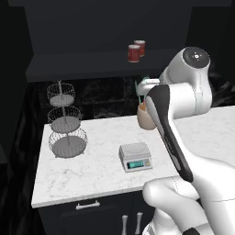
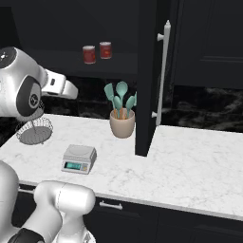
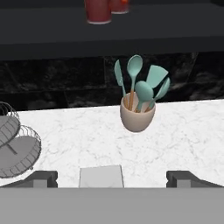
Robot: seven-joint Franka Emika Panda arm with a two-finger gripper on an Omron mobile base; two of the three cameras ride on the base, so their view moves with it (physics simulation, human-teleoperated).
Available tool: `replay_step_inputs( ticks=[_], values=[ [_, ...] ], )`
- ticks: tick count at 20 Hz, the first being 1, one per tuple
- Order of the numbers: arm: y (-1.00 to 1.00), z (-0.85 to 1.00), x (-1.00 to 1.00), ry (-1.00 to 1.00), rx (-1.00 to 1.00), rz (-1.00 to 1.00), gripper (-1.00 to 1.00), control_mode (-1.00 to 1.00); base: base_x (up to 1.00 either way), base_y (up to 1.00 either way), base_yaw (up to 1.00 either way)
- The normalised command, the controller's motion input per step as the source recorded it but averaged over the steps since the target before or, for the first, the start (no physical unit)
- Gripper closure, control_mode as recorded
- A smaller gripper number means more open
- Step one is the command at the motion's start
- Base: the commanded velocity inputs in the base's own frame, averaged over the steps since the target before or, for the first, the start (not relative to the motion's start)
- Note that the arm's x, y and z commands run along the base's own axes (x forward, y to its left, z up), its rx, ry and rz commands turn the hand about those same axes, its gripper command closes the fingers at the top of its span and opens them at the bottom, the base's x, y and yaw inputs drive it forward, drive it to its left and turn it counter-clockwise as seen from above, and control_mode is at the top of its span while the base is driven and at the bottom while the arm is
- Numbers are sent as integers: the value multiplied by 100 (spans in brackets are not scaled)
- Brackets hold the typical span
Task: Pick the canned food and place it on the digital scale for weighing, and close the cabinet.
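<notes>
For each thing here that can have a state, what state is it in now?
Large black upper wall cabinet: door open, swung out over the counter.
Small dark-red cylindrical tin: upright on the cabinet shelf, beside a brighter red tin, not grasped.
Small pale-grey digital scale: on the white marble counter, plate bare, display lit teal.
Two-finger gripper: open, holding nothing.
Beige utensil pot: upright, holding teal spoons.
Three-tier wire basket stand: upright.

Both base views are looking forward and down, sharing the digital scale [image 1: 135, 157] and utensil crock [image 2: 122, 122]; the hand view is facing the crock closer.
</notes>
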Motion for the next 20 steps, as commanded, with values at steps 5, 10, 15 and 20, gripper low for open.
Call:
replay_step_inputs(
  ticks=[5, 10, 15, 20],
  values=[
    [4, 59, 0, -2, 1, 0, -100, -100, 0, 0, 0],
    [0, 22, 4, -24, 0, 0, -100, -100, 0, 0, 0],
    [0, 17, 21, -24, 0, 0, -100, -100, 0, 0, 0],
    [0, 21, 37, 6, 1, 0, -100, -100, 0, 0, 0]
  ],
)
